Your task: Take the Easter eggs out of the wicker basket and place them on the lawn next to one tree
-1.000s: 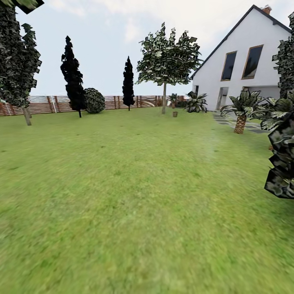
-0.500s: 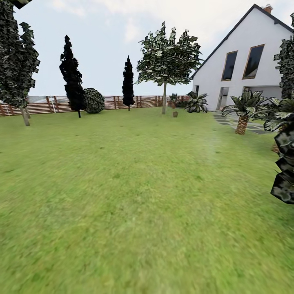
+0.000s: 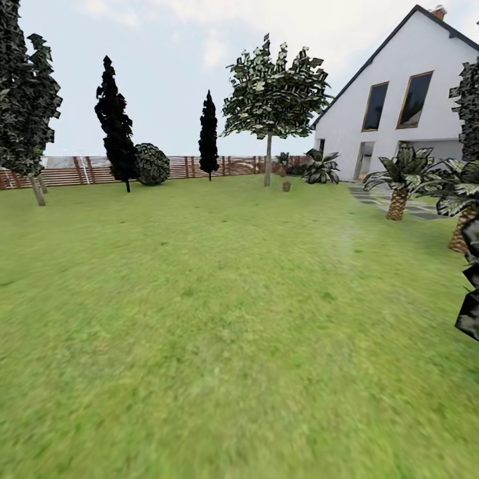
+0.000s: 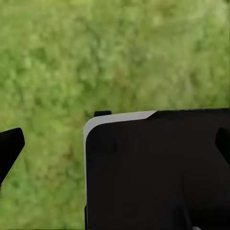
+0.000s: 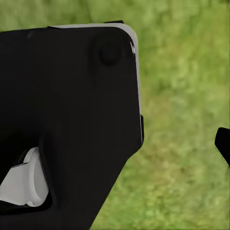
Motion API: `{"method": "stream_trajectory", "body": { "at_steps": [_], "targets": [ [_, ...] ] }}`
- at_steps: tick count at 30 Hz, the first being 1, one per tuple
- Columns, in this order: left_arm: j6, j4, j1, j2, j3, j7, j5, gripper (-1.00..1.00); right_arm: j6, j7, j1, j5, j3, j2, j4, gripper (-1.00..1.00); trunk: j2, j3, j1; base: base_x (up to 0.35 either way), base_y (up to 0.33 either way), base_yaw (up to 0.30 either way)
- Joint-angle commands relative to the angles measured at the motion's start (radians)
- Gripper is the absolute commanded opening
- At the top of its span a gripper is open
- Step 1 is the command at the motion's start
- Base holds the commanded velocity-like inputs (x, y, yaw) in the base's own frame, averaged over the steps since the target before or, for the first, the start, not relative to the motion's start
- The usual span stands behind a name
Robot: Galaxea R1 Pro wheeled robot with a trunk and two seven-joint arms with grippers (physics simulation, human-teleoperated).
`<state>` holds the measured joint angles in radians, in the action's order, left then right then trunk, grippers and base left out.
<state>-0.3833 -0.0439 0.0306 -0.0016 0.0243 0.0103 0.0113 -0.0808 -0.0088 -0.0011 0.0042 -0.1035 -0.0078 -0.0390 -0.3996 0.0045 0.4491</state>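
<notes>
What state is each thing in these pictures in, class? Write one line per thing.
wicker basket: upright on the lawn, far off beside the tree; contents too small to tell.
left hand: fingers apart, empty, above grass.
right hand: one fingertip showing; open or shut unclear.
white house: doorway dark, open or not unclear.

Beside the tree trunk, a small brown object sits on the lawn, too small to identify. The house roof, right of that tree, is cut by the picture's edge. In both wrist views, black robot bodywork hides the grass behind it.
</notes>
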Motion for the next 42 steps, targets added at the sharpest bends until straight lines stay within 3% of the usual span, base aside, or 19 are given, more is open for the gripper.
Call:
{"method": "stream_trajectory", "body": {
  "at_steps": [1, 42],
  "targets": [
    [-0.003, 0.001, 0.0, 0.0, 0.002, 0.0, 0.001, 1.0, -0.004, 0.0, 0.0, 0.0, -0.007, 0.0, 0.001, 1.0, 0.0, 0.0, 0.001, 0.334, 0.0, 0.0],
    [-0.003, 0.001, 0.001, 0.0, 0.002, 0.0, 0.001, 1.0, -0.004, 0.0, 0.0, 0.0, -0.007, 0.0, 0.001, 1.0, 0.0, 0.0, 0.001, 0.333, 0.0, 0.0]
  ]
}}
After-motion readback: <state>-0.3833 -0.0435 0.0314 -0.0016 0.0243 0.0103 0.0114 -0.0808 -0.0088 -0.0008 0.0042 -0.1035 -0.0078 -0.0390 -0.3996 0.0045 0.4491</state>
